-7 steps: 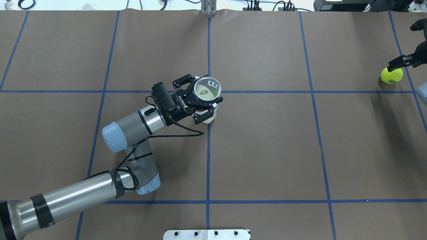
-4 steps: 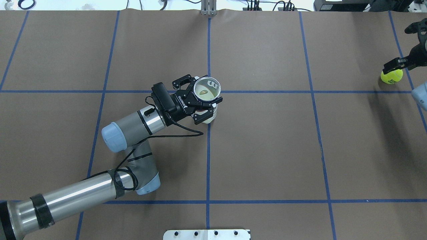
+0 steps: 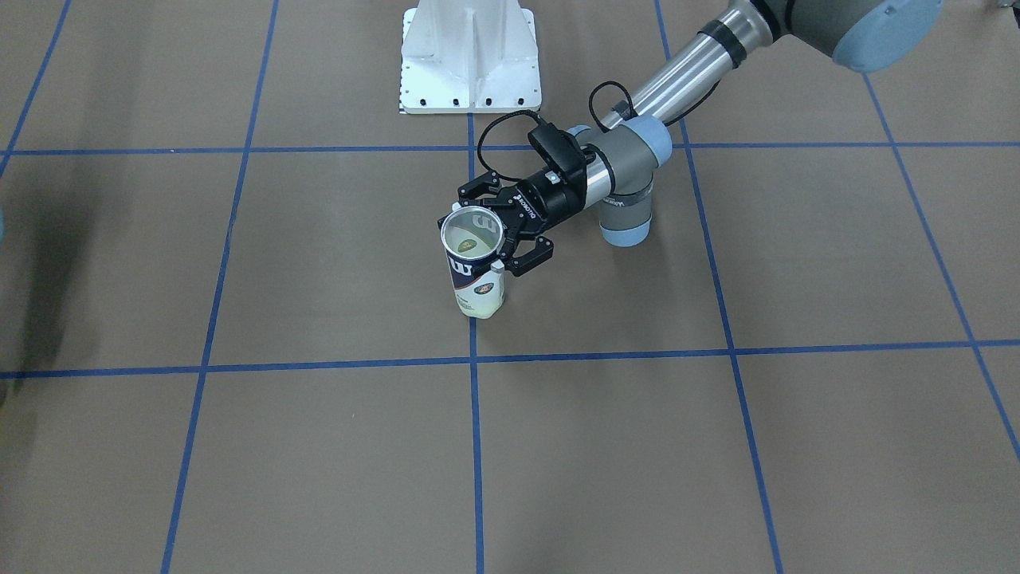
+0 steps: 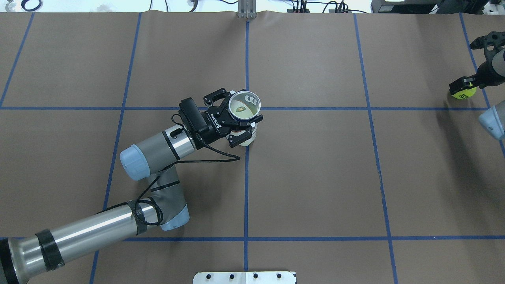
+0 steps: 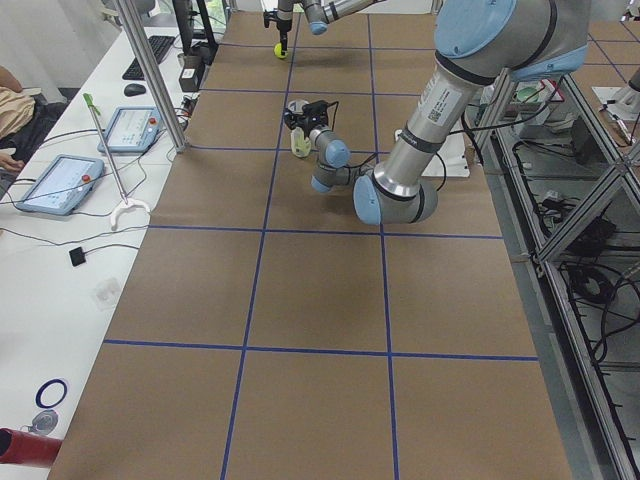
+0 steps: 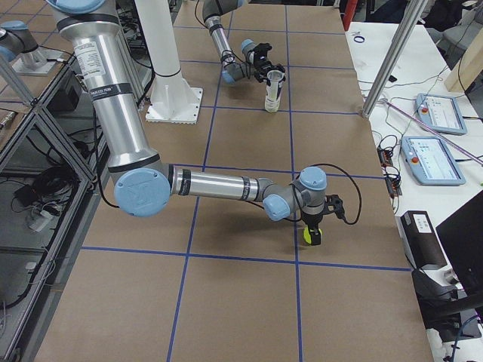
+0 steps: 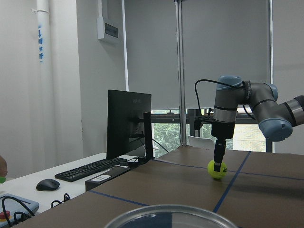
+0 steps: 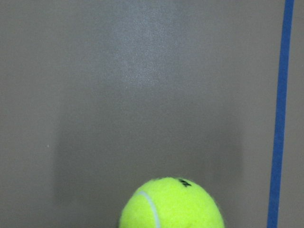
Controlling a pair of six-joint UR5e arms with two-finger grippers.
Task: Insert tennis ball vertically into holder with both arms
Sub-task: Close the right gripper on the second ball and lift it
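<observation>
Near the middle of the table (image 4: 315, 177), right where two blue tape lines (image 4: 246, 189) cross, the holder (image 3: 476, 271) stands upright with its open metal-rimmed mouth facing up. The left gripper (image 4: 236, 118) comes at it from the side and has its jaws clamped around the can near the top, just under the rim. The navy and white label shows best in the front-facing view, and you can see straight down inside the can from overhead.

Way off at the far right end of the table sits the tennis ball (image 4: 462, 93), resting on the brown paper just beside a blue line. The right gripper (image 4: 465, 85) hangs directly above it, pointing straight down, with one black finger showing at the ball's left side in the overhead view. In the left wrist view the gripper (image 7: 218, 164) meets the top of the ball (image 7: 217, 170) while the ball sits on the table. Honestly I can't tell whether those jaws are pinching the ball or just straddling it. The right wrist camera only catches the upper part of the ball (image 8: 172, 204) at the bottom of its frame.

Ball and holder are well apart. Along the table's side, a monitor (image 7: 128, 126) and keyboard (image 7: 88, 168) sit on a white desk.
</observation>
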